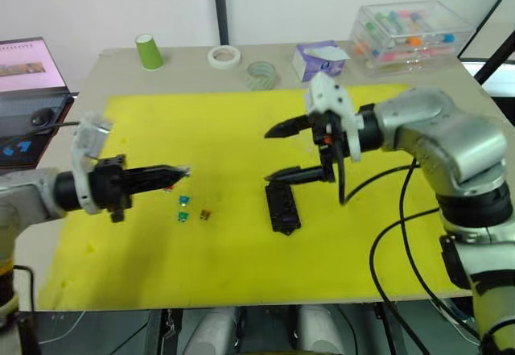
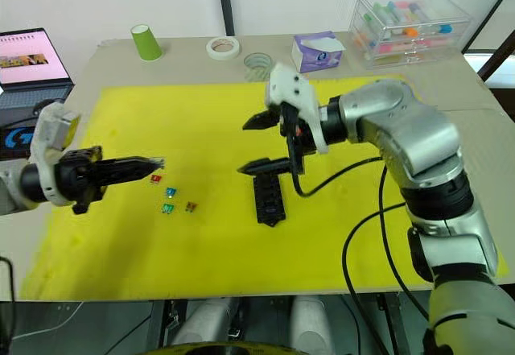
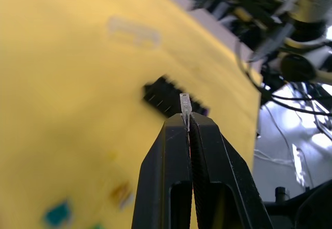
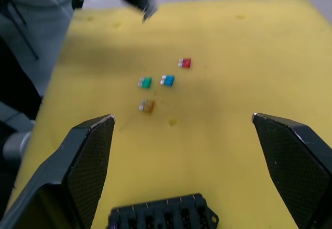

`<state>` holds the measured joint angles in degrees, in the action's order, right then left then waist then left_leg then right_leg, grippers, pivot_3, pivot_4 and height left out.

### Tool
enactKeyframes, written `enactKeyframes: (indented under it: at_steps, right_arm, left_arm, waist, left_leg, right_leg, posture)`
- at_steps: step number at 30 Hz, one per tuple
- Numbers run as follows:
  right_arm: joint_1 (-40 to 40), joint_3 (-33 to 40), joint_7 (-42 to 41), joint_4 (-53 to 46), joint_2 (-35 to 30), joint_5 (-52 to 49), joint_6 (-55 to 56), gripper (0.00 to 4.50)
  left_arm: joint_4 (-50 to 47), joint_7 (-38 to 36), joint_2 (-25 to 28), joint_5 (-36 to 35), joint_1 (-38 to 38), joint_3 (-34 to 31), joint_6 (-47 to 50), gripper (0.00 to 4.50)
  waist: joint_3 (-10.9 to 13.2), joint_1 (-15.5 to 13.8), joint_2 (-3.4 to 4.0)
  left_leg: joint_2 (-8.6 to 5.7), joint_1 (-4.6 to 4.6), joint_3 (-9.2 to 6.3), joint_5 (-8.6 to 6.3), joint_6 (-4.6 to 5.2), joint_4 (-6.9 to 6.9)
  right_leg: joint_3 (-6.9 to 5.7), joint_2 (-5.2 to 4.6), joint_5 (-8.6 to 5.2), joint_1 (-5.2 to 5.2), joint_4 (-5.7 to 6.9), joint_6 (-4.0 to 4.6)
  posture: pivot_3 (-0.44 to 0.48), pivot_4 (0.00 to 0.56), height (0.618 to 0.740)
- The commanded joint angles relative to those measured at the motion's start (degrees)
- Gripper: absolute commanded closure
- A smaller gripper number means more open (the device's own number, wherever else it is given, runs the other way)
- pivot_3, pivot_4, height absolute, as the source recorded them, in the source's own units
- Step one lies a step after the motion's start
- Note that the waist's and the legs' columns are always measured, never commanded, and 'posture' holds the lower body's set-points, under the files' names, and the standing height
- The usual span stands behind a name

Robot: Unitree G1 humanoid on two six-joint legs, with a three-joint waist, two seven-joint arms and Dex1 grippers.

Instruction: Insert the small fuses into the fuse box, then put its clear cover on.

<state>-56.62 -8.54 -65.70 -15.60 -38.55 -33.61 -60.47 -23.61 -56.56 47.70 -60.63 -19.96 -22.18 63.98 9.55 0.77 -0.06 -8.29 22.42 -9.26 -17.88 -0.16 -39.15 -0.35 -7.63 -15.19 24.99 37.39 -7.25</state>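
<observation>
1. Yellow mat (image 1: 225,130) covers the surface. In the head views the fuse box (image 1: 282,207) lies near mat centre; right gripper (image 1: 272,155) hovers just above its far end, fingers wide apart. Left gripper (image 1: 179,173) hangs over the red fuse (image 2: 155,179), with teal (image 2: 170,191), green (image 2: 166,208) and amber (image 2: 191,206) fuses close by.
2. Left wrist: fingers pinched on a pale fuse (image 3: 185,104).
3. Right wrist: box edge between spread fingers (image 4: 93,151).

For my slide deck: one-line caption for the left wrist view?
Left hand shut on a pale fuse, fuse box beyond on yellow mat.
</observation>
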Motion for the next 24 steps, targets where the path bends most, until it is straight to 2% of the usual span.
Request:
enactKeyframes:
  at_steps: [1,5,8,10,17,20,22,24]
  right_arm:
    - [-3.32,4.49,2.55,0.0,2.1,-6.45,-7.28,0.0]
    - [-4.15,5.87,4.32,-0.19,2.57,-10.47,-11.9,0.0]
    - [-3.67,5.43,5.8,-1.36,2.83,-12.19,-13.05,0.6]
    - [-3.27,4.43,7.34,-1.99,3.69,-12.72,-13.82,1.24]
    - [-3.07,5.27,9.19,-2.41,3.25,-15.99,-16.15,1.24]
    - [-2.77,5.13,9.31,-2.79,2.38,-16.67,-15.99,1.75]
    - [-2.64,4.11,9.12,-2.89,1.35,-16.43,-15.97,2.34]
    - [-2.56,3.64,9.03,-2.65,0.98,-16.45,-15.66,2.34]
  left_arm:
    - [-4.88,2.67,-2.98,-0.48,-3.31,3.1,-4.99,4.46]
    - [-5.38,4.37,-6.54,1.98,-7.46,8.47,-8.88,4.46]
    - [-3.91,4.7,-7.64,3.16,-9.47,10.93,-10.77,4.5]
    - [-3.18,4.18,-8.32,4.79,-10.02,13.13,-12.42,4.5]
    - [-2.45,2.16,-7.08,6.34,-9.26,15.94,-14.1,4.5]
    - [-2.7,1.69,-5.94,5.7,-8.74,15.37,-13.77,4.5]
    - [-2.71,1.64,-5.54,5.66,-8.65,15.24,-13.95,4.5]
    - [-2.71,1.78,-5.31,5.58,-8.42,15.05,-14.03,4.5]
  waist:
    - [0.0,0.12,0.0]
    - [-0.01,-0.07,-0.02]
    - [-0.01,-0.05,-0.01]
    - [-0.01,-0.02,-0.01]
    - [-0.01,0.01,-0.01]
    - [-0.01,-0.04,-0.01]
    - [-0.01,-0.08,-0.01]
    - [-0.01,-0.08,-0.01]
  left_leg:
    - [0.0,0.0,0.01,0.0,0.0,0.01]
    - [0.0,0.0,0.01,0.0,0.0,-0.02]
    - [-0.01,0.0,0.01,0.0,0.0,-0.02]
    - [-0.01,0.0,0.01,0.0,0.0,-0.01]
    - [-0.01,0.01,0.02,0.0,0.0,-0.01]
    - [-0.01,0.01,0.01,0.0,0.0,-0.01]
    - [-0.01,0.01,0.01,0.0,0.0,-0.01]
    - [-0.01,0.01,0.01,0.0,0.0,-0.02]
  right_leg:
    - [0.0,0.0,0.0,0.01,-0.01,0.0]
    - [0.0,0.0,0.0,-0.03,-0.01,0.0]
    - [0.0,0.0,0.01,-0.03,-0.02,0.0]
    - [-0.01,0.0,0.01,-0.01,-0.01,0.0]
    - [0.0,0.0,0.01,0.01,-0.01,0.0]
    - [-0.01,0.0,0.01,0.01,-0.01,-0.01]
    - [0.0,0.0,0.01,0.0,-0.01,-0.01]
    - [-0.01,0.0,0.01,0.0,-0.01,-0.01]
  posture:
    - [0.0,0.15,0.74]
    - [0.0,0.15,0.74]
    - [0.0,0.15,0.74]
    - [0.0,0.15,0.74]
    - [0.0,0.15,0.74]
    - [0.0,0.15,0.74]
    - [0.0,0.15,0.74]
    - [0.0,0.15,0.74]
